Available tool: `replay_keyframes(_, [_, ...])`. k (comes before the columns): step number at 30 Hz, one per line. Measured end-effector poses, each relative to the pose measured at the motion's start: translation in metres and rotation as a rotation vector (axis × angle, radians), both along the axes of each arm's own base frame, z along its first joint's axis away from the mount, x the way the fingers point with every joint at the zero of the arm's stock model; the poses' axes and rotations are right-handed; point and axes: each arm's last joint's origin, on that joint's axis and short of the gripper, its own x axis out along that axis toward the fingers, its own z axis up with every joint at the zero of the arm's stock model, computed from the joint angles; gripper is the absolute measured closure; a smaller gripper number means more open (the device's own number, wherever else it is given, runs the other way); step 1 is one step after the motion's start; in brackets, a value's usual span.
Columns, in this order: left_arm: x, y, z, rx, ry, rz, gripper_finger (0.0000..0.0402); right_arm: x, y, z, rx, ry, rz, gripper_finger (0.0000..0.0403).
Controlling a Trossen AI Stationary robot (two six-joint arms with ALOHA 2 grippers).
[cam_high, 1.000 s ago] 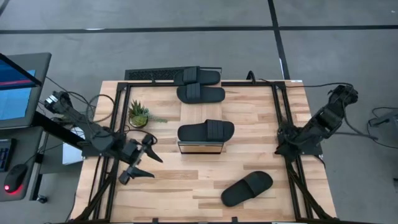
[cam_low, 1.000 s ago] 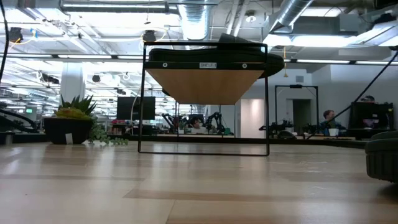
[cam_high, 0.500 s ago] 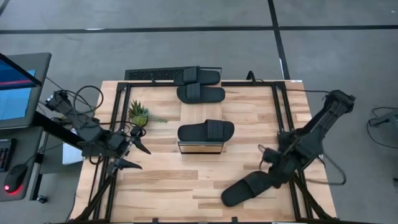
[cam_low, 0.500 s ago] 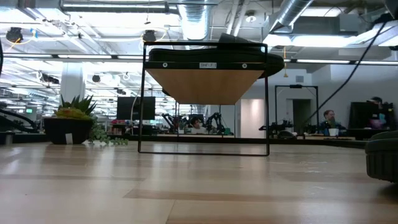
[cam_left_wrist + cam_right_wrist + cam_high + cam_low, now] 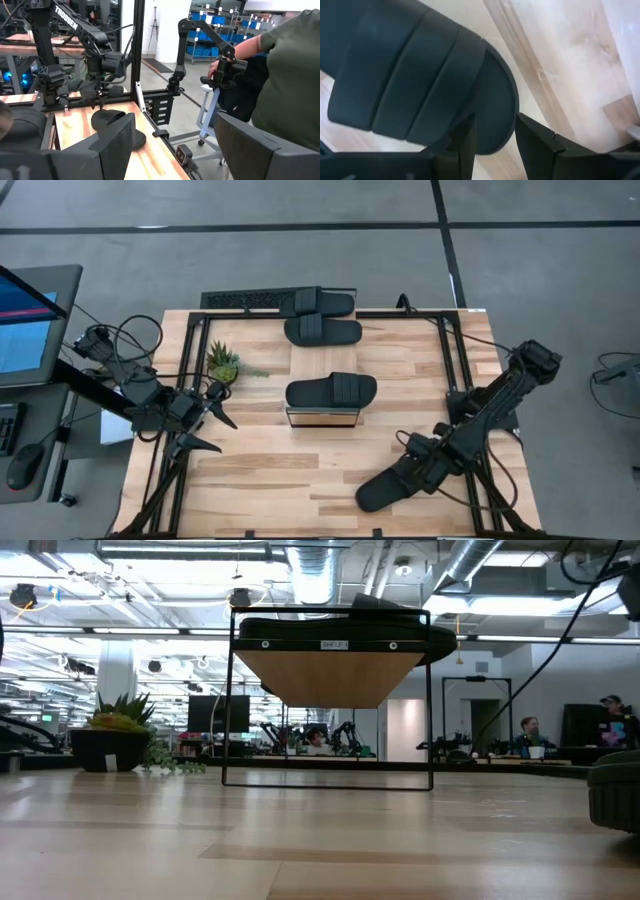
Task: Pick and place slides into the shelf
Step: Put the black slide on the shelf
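One black slide [image 5: 395, 483] lies flat on the table at the near right, also seen in the low view [image 5: 613, 790]. My right gripper [image 5: 413, 469] points down over its end, open, one finger [image 5: 464, 141] on each side of the sole's rounded rim beyond the strap [image 5: 410, 80]. Another slide [image 5: 331, 391] lies on the shelf [image 5: 322, 418] near its front end. Two more slides [image 5: 322, 317] lie side by side at the far end. My left gripper [image 5: 205, 423] hangs open near the table's left edge, holding nothing. My right gripper comes at the slide's end from above, its fingers straddling the sole's rim [image 5: 496, 120] next to the strap. I cannot tell whether the fingers touch the slide. The slide lies flat on the table.
A small potted plant [image 5: 222, 363] stands left of the shelf. Black frame rails [image 5: 455, 380] run along both sides of the table. A person [image 5: 292, 75] stands beyond the table's near edge. Bare wood lies between the shelf's front and the near edge.
My right gripper has swung from the table's right edge toward the near slide, come down and tipped until it points down over that slide's end. My left gripper has drawn back toward the left edge. No slide has moved.
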Motion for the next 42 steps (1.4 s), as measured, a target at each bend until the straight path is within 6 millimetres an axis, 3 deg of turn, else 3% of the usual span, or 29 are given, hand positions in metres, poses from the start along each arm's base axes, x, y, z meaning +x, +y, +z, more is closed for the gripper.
replay_keyframes(13, [0.000, 0.000, -0.001, -0.010, 0.014, 0.000, 0.0143, 0.014, -0.011, -0.001, 0.069, 0.035, 0.037, 0.0278])
replay_keyframes(20, [0.000, 0.000, -0.002, -0.005, 0.027, 0.000, 0.0143, -0.002, -0.011, 0.000, 0.051, 0.208, -0.140, 0.0278])
replay_keyframes(25, [0.000, 0.000, -0.003, -0.007, 0.037, 0.000, 0.0143, -0.005, -0.005, -0.001, 0.048, 0.197, -0.217, 0.0278])
replay_keyframes(31, [0.000, -0.001, -0.003, -0.009, 0.038, -0.028, 0.0143, 0.006, 0.002, -0.014, 0.027, 0.137, -0.237, 0.0278])
replay_keyframes(42, [0.000, -0.001, -0.004, -0.018, 0.050, -0.028, 0.0143, 0.012, 0.002, -0.036, -0.021, 0.239, -0.183, 0.0278])
